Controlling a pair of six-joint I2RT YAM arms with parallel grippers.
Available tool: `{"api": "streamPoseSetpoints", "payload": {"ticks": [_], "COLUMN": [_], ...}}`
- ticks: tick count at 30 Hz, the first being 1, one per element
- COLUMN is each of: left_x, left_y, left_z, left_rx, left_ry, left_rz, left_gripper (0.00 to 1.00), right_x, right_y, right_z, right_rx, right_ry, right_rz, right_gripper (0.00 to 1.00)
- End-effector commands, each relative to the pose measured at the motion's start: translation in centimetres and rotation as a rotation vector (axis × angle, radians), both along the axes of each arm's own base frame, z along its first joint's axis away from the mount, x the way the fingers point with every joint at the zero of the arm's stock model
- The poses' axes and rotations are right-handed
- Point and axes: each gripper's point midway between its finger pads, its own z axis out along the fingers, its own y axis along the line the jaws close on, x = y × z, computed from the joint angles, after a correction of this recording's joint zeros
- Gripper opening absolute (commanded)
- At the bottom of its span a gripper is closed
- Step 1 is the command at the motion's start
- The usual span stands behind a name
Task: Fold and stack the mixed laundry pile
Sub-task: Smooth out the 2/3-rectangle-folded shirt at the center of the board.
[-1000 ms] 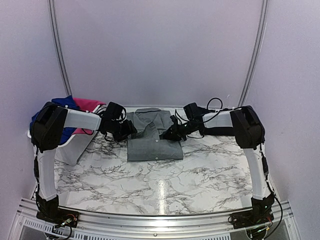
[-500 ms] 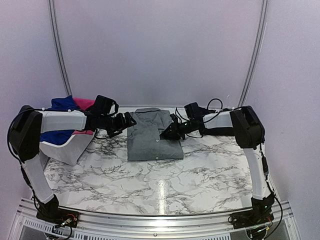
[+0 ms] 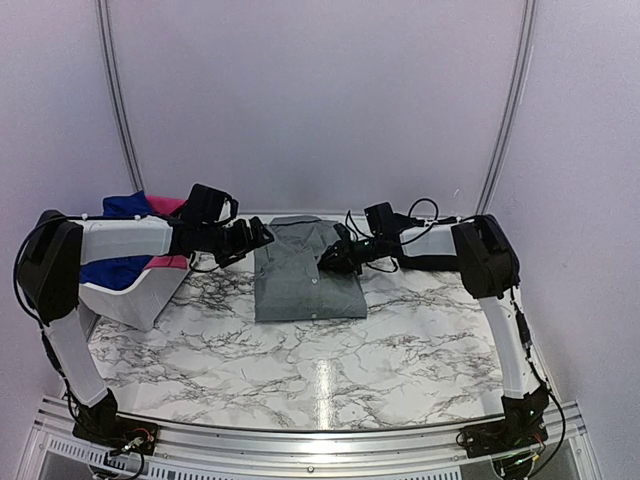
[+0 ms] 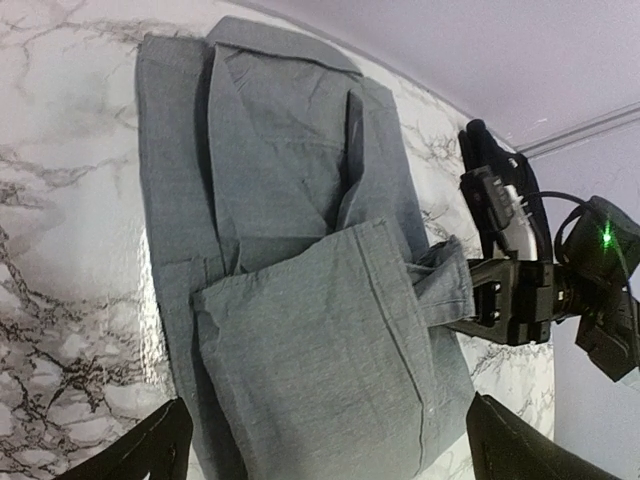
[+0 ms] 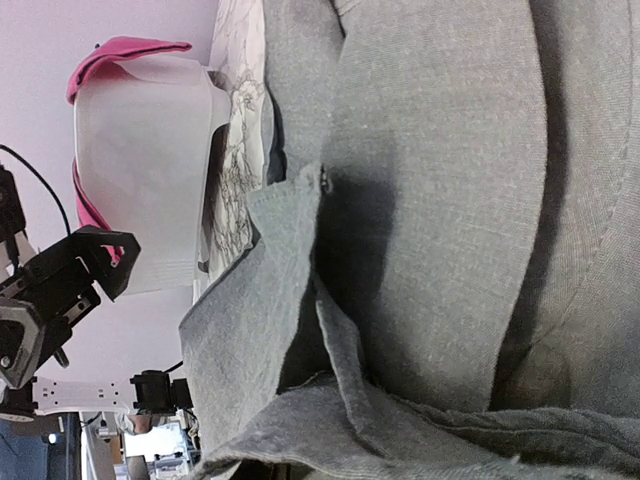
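A grey collared shirt lies folded on the marble table, buttons down its front edge. My right gripper is shut on a sleeve cuff at the shirt's right side, held over the body of the shirt. In the right wrist view grey cloth fills most of the frame and hides the fingers. My left gripper hovers at the shirt's upper left edge, open wide with nothing in it; its fingertips frame the folded panel. Royal blue and hot-pink pieces sit in the basket.
A white plastic basket stands at the left edge of the table, close under the left arm. Marble tabletop stretches in front of the shirt. Curved wall rails rise behind.
My left gripper has opened wider and drawn back up. The right gripper has carried the sleeve cuff a little leftward over the shirt.
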Motion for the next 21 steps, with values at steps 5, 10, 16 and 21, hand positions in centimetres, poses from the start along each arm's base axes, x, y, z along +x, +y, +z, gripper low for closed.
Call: {"api": "streamPoseSetpoints", "payload": {"ticks": [5,10,16,21], "left_x": [0.6,0.4,-0.1,-0.4], "left_y": [-3.0,-3.4,-2.8,-2.5], "left_z": [7.9,8.8,8.2,7.7], "left_rx": [0.022,0.042,0.06,0.066], "left_ry": [-0.231,-0.257,-0.245,-0.235], "left_rz": [-0.161,-0.193,-0.18,-0.175], "left_gripper": [0.99,0.99,0.99,0.99], "right_x": [1.3,1.9,2.8,3.1], "right_y": [1.5,1.9,2.3,2.6], "right_z": [-0.8,-0.3,1.6,2.4], "right_rx": [0.076,0.123,0.186,0.246], "right_ry": [0.022,0.049,0.038,0.059], "right_rz": [-0.019,-0.047,-0.074,-0.083], "right_gripper": [0.35,0.38,0.19,0.34]}}
